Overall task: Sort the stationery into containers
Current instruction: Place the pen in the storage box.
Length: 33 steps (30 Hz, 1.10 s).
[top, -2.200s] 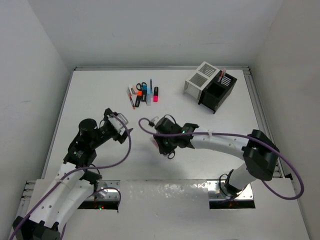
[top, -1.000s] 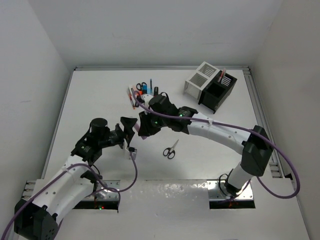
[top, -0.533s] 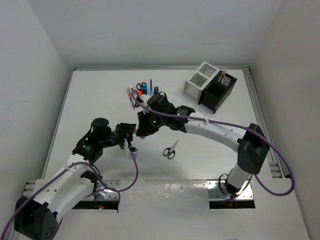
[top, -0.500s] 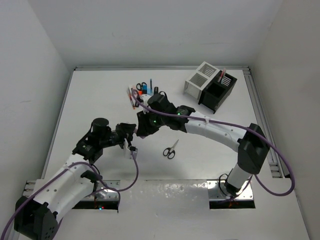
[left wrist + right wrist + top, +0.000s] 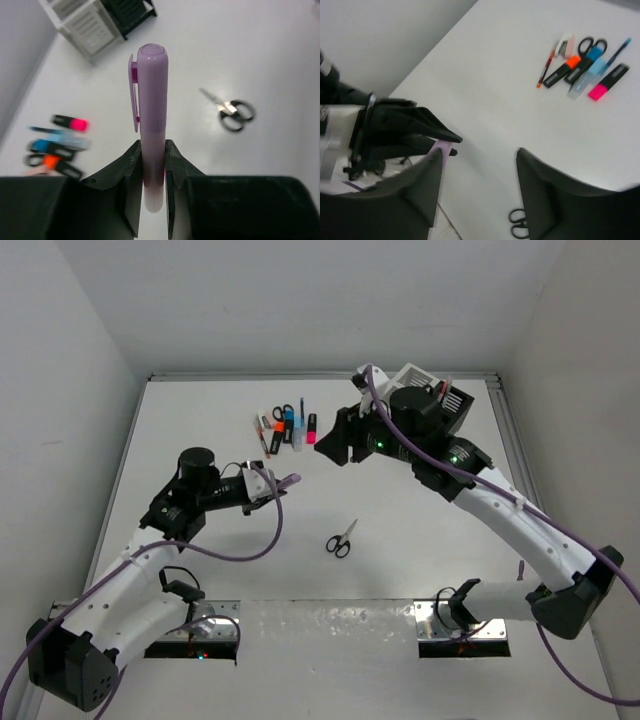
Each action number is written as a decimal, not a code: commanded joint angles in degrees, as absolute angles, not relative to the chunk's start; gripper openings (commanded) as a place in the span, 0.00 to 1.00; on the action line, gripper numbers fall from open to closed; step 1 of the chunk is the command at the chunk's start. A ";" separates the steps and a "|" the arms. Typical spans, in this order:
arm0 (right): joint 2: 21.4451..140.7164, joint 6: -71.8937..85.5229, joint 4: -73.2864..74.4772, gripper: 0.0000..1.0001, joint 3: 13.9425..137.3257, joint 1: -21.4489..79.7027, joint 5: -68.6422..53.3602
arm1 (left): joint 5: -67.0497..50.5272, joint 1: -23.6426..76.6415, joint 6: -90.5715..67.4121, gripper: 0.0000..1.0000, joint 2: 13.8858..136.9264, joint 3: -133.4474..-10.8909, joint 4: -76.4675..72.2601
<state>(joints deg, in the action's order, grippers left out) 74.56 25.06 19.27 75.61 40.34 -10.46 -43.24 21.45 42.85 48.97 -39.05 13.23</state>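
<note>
A lilac marker (image 5: pixel 150 115) is gripped near its lower end in the clenched left pincer (image 5: pixel 152 152), left of the loose scissors (image 5: pixel 342 538) on the counter (image 5: pixel 200 420). The right pincer (image 5: pixel 479 152) gapes empty beyond the scissors, with the organiser boxes (image 5: pixel 85 25) farther beyond. Held so low, the marker may pivot or slip in transit, and the arms could clash.
</note>
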 commanded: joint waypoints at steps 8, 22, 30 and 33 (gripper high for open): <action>74.35 14.68 13.89 0.62 72.95 45.70 -15.29 | -54.66 20.92 -6.47 0.00 58.18 -45.53 -3.93; 79.01 16.08 9.24 0.52 73.92 45.88 -18.98 | -56.69 23.29 -6.07 0.00 56.34 -45.70 -7.65; 79.63 19.07 3.52 0.00 71.55 45.53 -22.50 | -55.55 23.12 -6.50 0.00 56.78 -45.79 -8.26; 79.28 19.07 3.78 0.00 70.75 44.83 -22.50 | -53.45 22.94 -6.94 0.04 57.13 -45.88 -8.44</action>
<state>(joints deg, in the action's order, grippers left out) 79.48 19.14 8.23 71.64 45.30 -21.80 -53.98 22.48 -5.08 57.69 -43.35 -5.37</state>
